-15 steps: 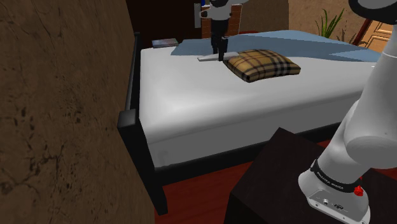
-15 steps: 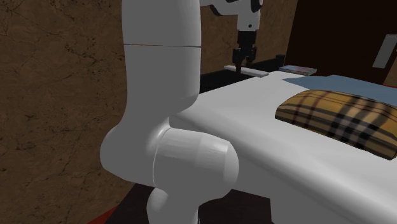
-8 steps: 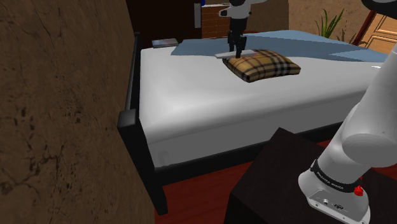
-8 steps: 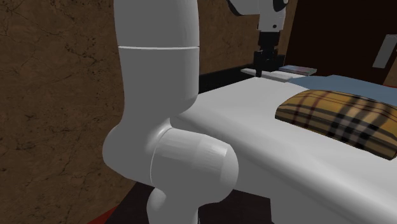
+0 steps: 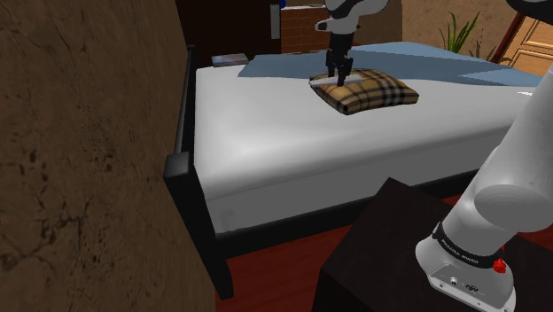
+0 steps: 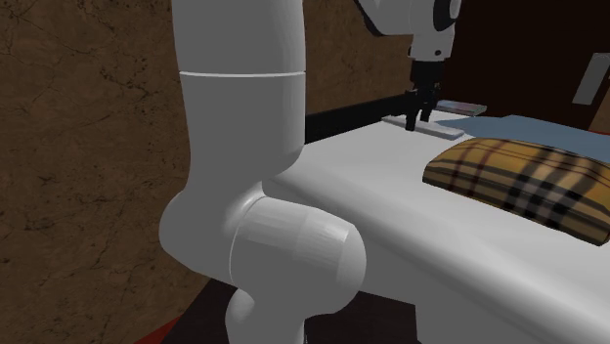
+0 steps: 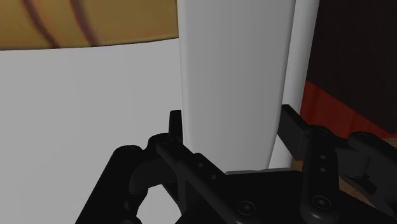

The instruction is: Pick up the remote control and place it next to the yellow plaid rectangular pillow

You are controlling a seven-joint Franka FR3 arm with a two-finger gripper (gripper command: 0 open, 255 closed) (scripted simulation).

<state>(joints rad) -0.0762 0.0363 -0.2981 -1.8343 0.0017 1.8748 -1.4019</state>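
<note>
One remote control [image 7: 235, 76]: smooth pale-grey slab, long and flat; low over the bed's far half, beside a pillow corner
Gripper [image 5: 338, 69]: black fingers clasp the remote control
Pillow [image 5: 368, 91]: yellow plaid, plump rectangle
Bed [image 5: 266, 133]: white top, dark frame; mottled brown wall [image 5: 80, 159] alongside

The white arm [image 6: 239, 147] stands large in the foreground, in front of a brown mottled wall [image 6: 88, 147]. Beyond it the black gripper [image 6: 422, 113] points down, clasping a pale flat remote control [image 6: 397, 121] near the far edge of the white bed [image 6: 411, 215], by the dark bed frame [image 6: 342, 122]. The yellow plaid pillow [image 6: 518, 181] lies nearer, apart from the remote control, with a blue blanket [image 6: 557, 132] behind it.
</note>
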